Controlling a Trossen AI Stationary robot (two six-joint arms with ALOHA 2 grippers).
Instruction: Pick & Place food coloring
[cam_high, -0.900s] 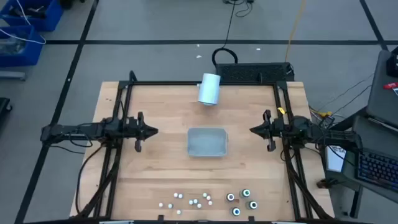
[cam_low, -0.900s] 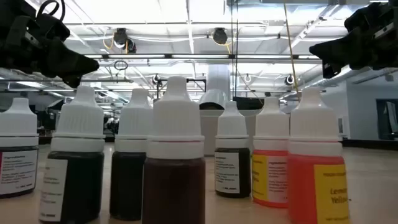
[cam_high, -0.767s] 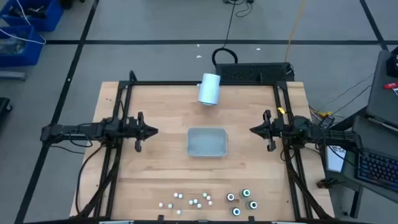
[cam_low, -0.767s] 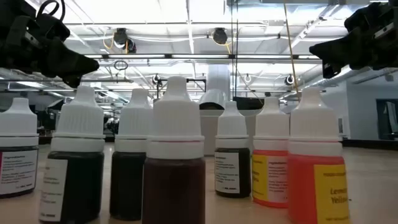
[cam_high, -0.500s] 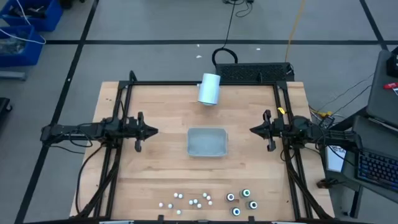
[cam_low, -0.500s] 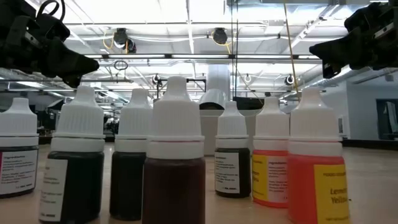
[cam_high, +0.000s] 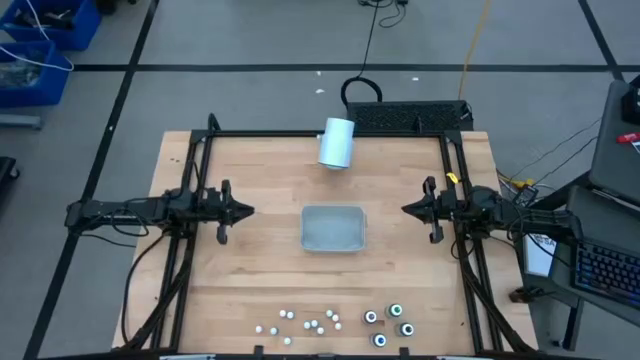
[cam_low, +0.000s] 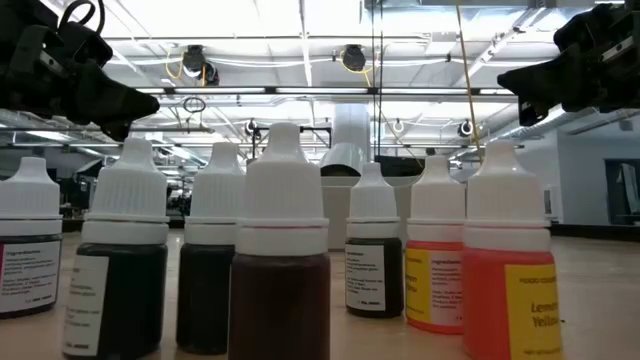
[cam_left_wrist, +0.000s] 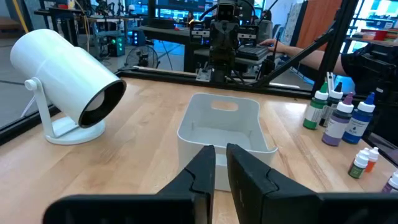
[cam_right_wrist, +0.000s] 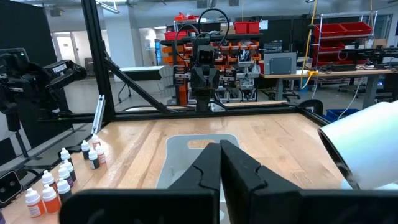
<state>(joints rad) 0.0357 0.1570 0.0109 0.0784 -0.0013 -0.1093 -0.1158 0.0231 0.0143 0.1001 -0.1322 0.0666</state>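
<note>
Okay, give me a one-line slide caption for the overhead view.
Both grippers, left and right, flank the grey tray; food coloring bottles wait along the near edge.

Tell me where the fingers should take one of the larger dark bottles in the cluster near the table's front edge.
Probably from straight above, closing on the narrow coloured cap or the neck just under it. The larger dark bottles stand upright and close together, so a side approach would likely knock neighbours. An outer bottle looks easiest. The right gripper is nearer that cluster; the left gripper waits opposite. The grey tray sits between them.
</note>
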